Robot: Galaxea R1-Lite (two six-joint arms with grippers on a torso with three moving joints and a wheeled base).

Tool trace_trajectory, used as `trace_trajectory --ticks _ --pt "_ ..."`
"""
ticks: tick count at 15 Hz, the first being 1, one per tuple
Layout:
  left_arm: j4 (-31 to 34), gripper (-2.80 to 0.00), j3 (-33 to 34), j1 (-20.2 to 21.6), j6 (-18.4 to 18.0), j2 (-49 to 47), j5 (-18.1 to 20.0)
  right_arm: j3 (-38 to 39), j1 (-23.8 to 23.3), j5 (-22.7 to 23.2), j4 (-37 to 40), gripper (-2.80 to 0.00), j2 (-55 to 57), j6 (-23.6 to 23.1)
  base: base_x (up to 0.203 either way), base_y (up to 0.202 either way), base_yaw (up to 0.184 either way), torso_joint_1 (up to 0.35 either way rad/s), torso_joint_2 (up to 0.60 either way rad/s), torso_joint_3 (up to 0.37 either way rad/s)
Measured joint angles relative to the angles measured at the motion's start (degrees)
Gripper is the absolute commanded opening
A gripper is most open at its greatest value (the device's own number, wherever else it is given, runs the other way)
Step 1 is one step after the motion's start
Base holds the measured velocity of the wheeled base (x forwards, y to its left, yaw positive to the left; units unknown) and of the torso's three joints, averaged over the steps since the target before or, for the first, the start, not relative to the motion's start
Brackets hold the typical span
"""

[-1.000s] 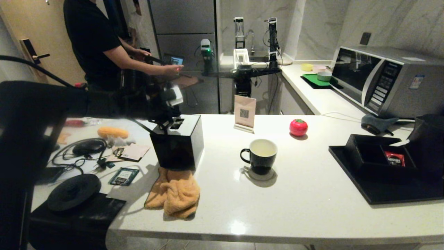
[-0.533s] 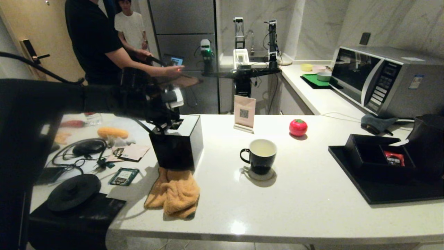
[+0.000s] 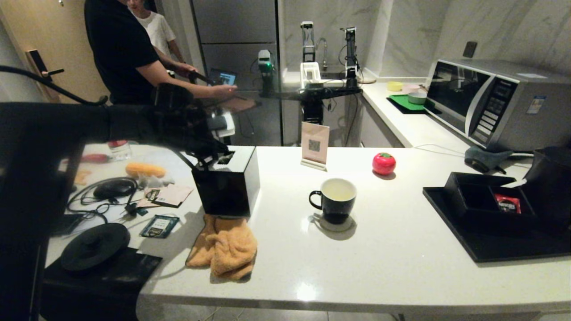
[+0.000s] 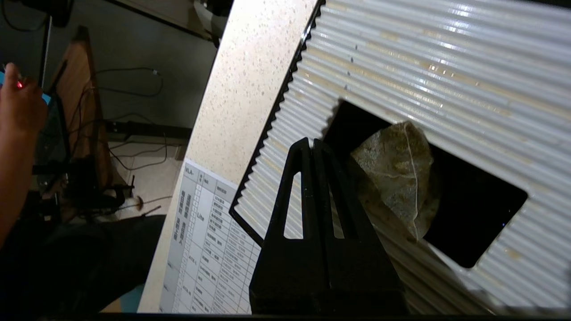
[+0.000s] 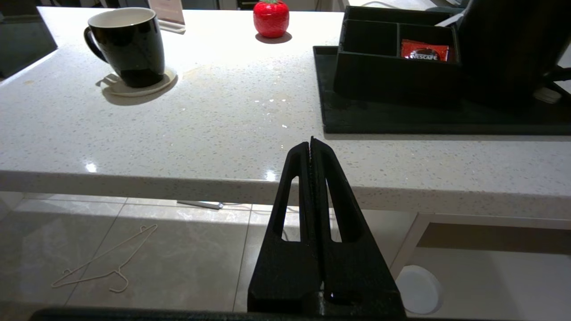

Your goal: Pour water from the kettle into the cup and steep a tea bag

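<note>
The black cup stands on a coaster mid-counter, with pale water in its white inside; the right wrist view also shows the cup. The black kettle stands at the far right on the tray. My left gripper hovers shut over the black box. In its wrist view the left gripper sits just above the box's ribbed white lid. The grey-green tea bag hangs beside the fingers, over the lid's dark slot. My right gripper is parked shut above the counter's front edge.
An orange cloth lies in front of the box. A red tomato-shaped ornament, a card stand, a black tray with a compartmented box and red sachet, and a microwave are around. Two people stand behind.
My left arm has barely moved above the box. A person in white has come into view behind. The cup and kettle have not moved.
</note>
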State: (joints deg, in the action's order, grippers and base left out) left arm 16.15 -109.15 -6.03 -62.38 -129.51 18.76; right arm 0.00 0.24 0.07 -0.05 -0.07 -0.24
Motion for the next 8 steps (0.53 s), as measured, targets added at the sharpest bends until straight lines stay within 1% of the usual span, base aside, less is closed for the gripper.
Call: trace_trajectory --ticks 3,5,8 --pt "0.3 -2.80 -1.8 -0.2 0.0 -0.3 0.0 0.0 0.0 0.0 0.0 -2.80 0.0 0.0 0.000 0.000 0.000 0.000 0.00 0.000" --pt "2.1 -2.80 -3.3 -0.4 0.0 -0.4 0.1 0.0 0.0 0.0 0.0 -2.80 0.0 0.0 0.000 0.000 0.000 0.000 0.00 0.000" --pt "2.5 -2.80 -3.9 -0.9 0.0 0.0 0.2 0.0 0.0 0.0 0.0 -2.80 0.0 0.0 0.000 0.000 0.000 0.000 0.00 0.000"
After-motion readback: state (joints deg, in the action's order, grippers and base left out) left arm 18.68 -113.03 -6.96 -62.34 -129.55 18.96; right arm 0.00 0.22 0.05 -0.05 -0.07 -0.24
